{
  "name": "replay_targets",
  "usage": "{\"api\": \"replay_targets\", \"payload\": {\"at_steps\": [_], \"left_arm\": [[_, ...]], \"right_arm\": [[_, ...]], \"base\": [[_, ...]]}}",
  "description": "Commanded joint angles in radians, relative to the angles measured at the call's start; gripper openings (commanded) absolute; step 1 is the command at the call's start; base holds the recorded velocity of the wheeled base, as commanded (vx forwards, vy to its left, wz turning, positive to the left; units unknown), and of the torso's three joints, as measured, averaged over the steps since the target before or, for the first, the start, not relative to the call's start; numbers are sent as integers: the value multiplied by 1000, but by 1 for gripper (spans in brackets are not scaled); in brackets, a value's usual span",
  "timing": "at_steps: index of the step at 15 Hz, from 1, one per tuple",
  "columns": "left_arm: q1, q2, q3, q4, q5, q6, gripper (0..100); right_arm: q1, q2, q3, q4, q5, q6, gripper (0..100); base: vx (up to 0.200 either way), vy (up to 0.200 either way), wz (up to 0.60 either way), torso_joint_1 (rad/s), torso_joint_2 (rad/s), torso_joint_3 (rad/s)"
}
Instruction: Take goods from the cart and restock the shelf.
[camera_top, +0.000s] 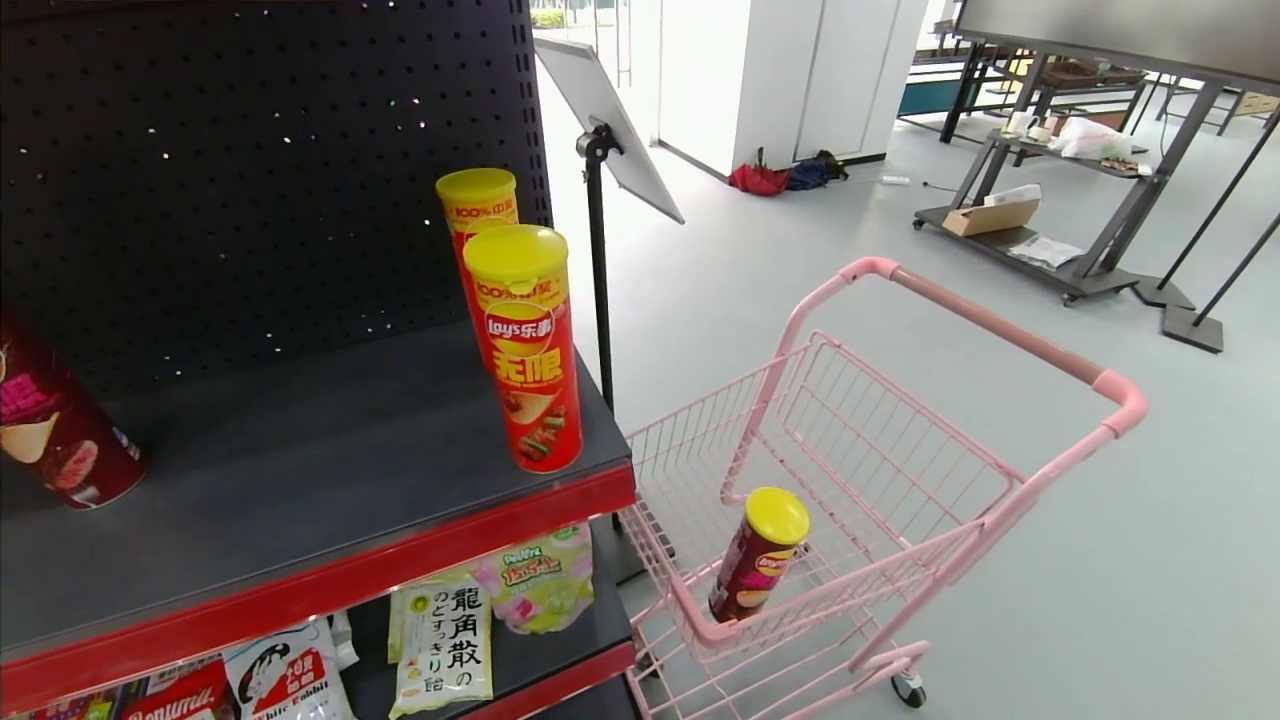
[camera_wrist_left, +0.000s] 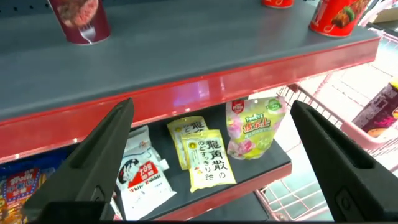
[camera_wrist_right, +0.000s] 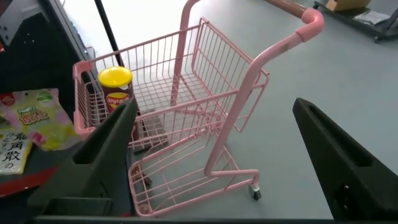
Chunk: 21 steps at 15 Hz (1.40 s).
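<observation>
Stock left to move is one maroon crisp can (camera_top: 758, 555) with a yellow lid, leaning in the pink cart (camera_top: 1000, 335) at the basket end away from the handle, against the corner closest to the shelf (camera_top: 300, 470).

It looks like a light, stiff card tube with a smooth, probably slippery wrap, and its contents likely break easily. A hard squeeze could dent the wall, and the plastic lid might pop off if it were grabbed there. The safest hold is probably across the middle of the body, below the lid, with moderate pressure. The wire walls crowd it on two sides, so coming in from above seems best.

Both pincers are spread wide and hold nothing: the left gripper (camera_wrist_left: 208, 118) faces the shelf's red front edge, and the right gripper (camera_wrist_right: 214, 109) hangs over the cart.

From the head camera, the top board carries two red cans (camera_top: 525, 350) at its right edge, one behind the other, and another maroon can (camera_top: 55, 430) at its left edge, with bare board between them. The left wrist camera looks under that board to the snack bags (camera_wrist_left: 205, 158) on the lower shelf. The right wrist camera adds the can's place against the basket wall, along with the cart's lower rack and one wheel.
</observation>
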Motion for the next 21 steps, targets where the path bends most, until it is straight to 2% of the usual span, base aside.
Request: {"api": "replay_targets", "payload": {"at_steps": [1, 13, 18, 19, 20, 21], "left_arm": [[0, 0, 0, 0, 0, 0, 100], [0, 0, 0, 0, 0, -2, 100], [0, 0, 0, 0, 0, -2, 100], [0, 0, 0, 0, 0, 0, 100], [0, 0, 0, 0, 0, 0, 100], [0, 0, 0, 0, 0, 0, 100]], "right_arm": [[0, 0, 0, 0, 1, -1, 100], [0, 0, 0, 0, 1, -1, 100], [2, 10, -11, -11, 8, -7, 100], [21, 280, -276, -8, 31, 64, 100], [41, 514, -492, -14, 59, 217, 100], [87, 637, -581, -14, 123, 202, 100]], "base": [[0, 0, 0, -149, 349, 207], [0, 0, 0, -158, 435, 271], [0, 0, 0, -28, 98, 65], [0, 0, 0, 0, 0, 0], [0, 0, 0, 0, 0, 0], [0, 0, 0, 0, 0, 0]]}}
